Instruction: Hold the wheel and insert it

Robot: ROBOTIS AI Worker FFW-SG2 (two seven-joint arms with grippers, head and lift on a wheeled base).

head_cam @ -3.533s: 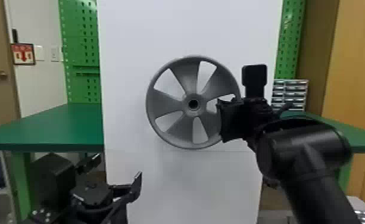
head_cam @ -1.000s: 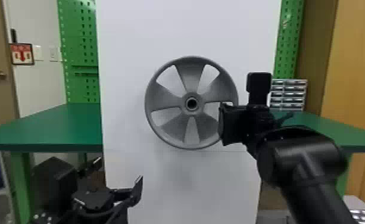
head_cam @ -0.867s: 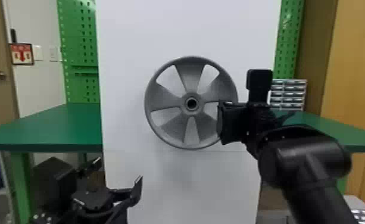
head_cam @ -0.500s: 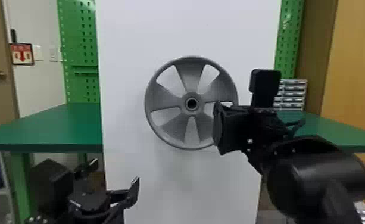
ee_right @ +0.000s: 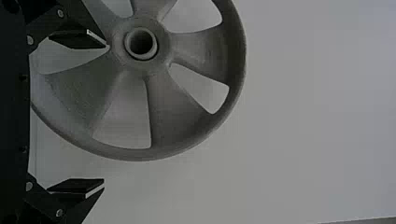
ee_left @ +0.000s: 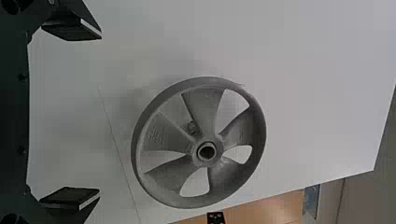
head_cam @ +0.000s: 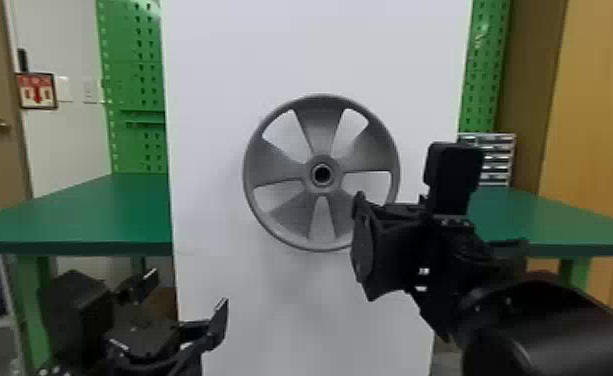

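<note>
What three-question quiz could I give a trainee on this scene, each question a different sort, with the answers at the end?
1. Fill in the number: the wheel has ___ spokes between its hub and its rim.

2. True or false: the right gripper has its two fingers standing apart.

3. Multiple choice: what stands directly behind the wheel, as the head view shows it?
A) a wooden cabinet
B) a white panel
C) a green pegboard

Key: 1, five; 2, true; 3, B.
</note>
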